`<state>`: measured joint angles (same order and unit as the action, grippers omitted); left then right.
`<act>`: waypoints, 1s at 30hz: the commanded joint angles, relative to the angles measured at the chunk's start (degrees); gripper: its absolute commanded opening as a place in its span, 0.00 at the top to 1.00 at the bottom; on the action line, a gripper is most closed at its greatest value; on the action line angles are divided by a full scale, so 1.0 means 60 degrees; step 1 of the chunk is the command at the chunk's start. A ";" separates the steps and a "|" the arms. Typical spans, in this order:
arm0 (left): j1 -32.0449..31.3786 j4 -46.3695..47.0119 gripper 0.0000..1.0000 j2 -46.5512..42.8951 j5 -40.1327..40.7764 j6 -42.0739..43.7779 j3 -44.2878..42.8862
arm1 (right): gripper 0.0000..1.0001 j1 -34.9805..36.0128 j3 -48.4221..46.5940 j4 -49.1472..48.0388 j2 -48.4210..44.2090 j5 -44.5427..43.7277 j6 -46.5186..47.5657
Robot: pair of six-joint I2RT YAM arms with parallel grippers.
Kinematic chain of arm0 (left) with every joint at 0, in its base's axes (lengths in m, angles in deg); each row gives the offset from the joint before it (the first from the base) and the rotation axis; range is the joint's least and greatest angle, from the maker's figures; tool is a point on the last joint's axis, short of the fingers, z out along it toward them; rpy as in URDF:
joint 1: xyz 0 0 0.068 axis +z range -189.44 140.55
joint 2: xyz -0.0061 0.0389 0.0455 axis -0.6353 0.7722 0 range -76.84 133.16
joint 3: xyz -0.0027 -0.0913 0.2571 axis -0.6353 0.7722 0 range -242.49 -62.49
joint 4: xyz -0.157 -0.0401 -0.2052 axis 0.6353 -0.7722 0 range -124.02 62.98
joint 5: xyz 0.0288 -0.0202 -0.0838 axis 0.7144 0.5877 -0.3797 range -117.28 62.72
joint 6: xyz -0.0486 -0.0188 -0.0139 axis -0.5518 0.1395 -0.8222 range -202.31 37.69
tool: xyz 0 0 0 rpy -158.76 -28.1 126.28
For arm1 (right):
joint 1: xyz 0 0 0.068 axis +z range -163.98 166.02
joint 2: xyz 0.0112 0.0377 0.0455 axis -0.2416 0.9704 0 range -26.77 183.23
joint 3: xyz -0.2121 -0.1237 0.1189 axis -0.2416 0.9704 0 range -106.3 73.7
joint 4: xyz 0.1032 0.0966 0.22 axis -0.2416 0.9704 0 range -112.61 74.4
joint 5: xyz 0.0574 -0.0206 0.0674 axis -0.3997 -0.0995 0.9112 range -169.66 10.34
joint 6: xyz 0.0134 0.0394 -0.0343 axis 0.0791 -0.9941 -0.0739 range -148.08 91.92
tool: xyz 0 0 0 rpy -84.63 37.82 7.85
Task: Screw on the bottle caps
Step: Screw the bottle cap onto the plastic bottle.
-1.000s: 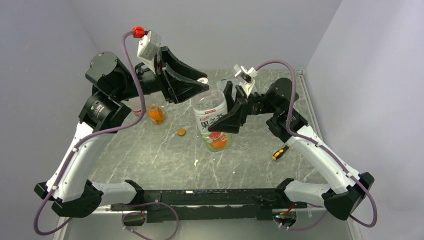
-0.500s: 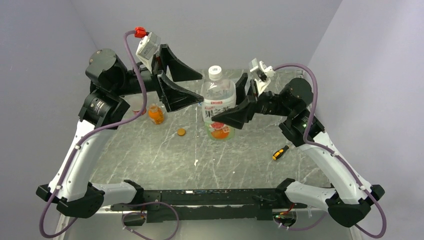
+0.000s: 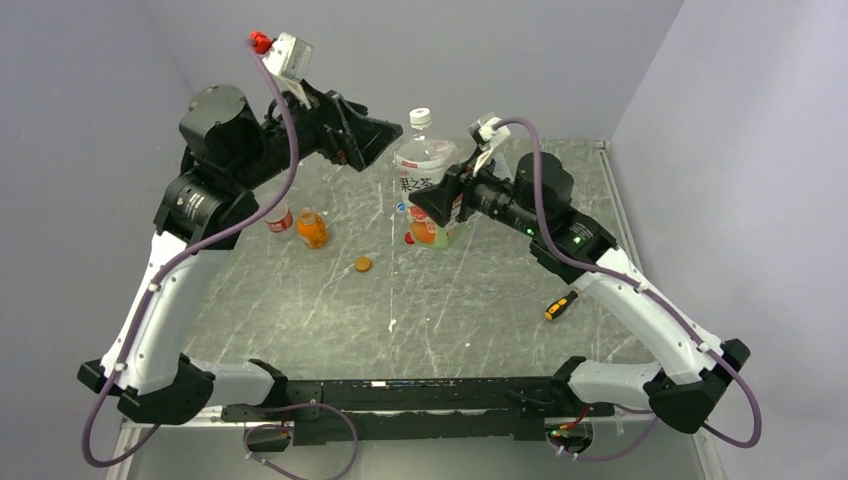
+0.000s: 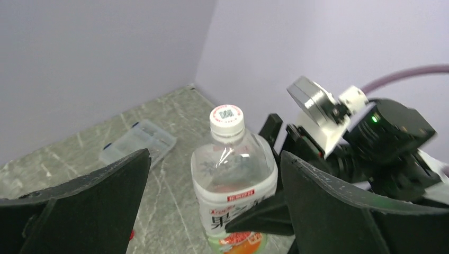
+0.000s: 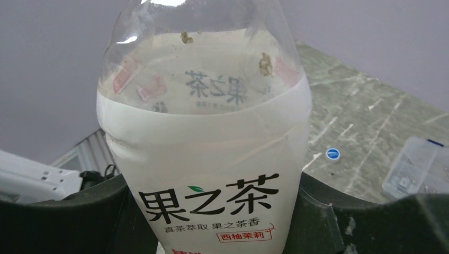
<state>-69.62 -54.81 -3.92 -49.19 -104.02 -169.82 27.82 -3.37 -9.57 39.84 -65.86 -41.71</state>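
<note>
A white-labelled bottle (image 3: 424,180) with orange fruit on its label is held up off the table, leaning slightly. My right gripper (image 3: 432,205) is shut on its label, one finger on each side (image 5: 212,211). A whitish cap (image 3: 421,117) sits on its neck and shows plainly in the left wrist view (image 4: 226,118). My left gripper (image 3: 385,140) hangs open to the left of the cap, touching nothing; its fingers (image 4: 95,206) frame the bottle (image 4: 233,180) from a distance. A squat orange bottle (image 3: 312,229) and a red-labelled bottle (image 3: 279,220) stand at the left. An orange cap (image 3: 362,264) lies loose.
A blue cap (image 5: 333,153) and a red cap (image 3: 409,238) lie on the marble table near the held bottle. A flat clear compartment box (image 4: 138,143) sits at the back. A yellow-handled screwdriver (image 3: 560,304) lies at the right. Grey walls close in on three sides.
My left gripper opened off the whitish cap and moved toward the back of the table. My right arm carried the bottle toward the back of the table.
</note>
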 commanded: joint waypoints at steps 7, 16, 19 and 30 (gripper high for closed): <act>-0.1396 -0.1091 0.03 0.1225 0.3887 0.0525 -0.1445 | 0.81 0.1008 -0.0454 -0.0198 0.0826 -0.2268 0.0664; -0.2117 -0.1598 0.07 0.1818 0.6168 0.0488 -0.1862 | 0.81 0.1197 -0.0592 -0.0144 0.1054 -0.2765 0.0757; -0.2256 -0.1700 0.11 0.1992 0.6477 0.0488 -0.1975 | 0.81 0.1221 -0.0579 -0.0143 0.1043 -0.2881 0.0791; -0.2358 -0.1548 0.30 0.2230 0.6368 0.0351 -0.1926 | 0.82 0.1251 -0.0499 -0.0182 0.1002 -0.2927 0.0836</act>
<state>-83.43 -65.04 9.02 -11.90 -101.66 -179.31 34.99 -4.16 -8.50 46.63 -82.28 -37.47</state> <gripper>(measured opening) 0.732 0.644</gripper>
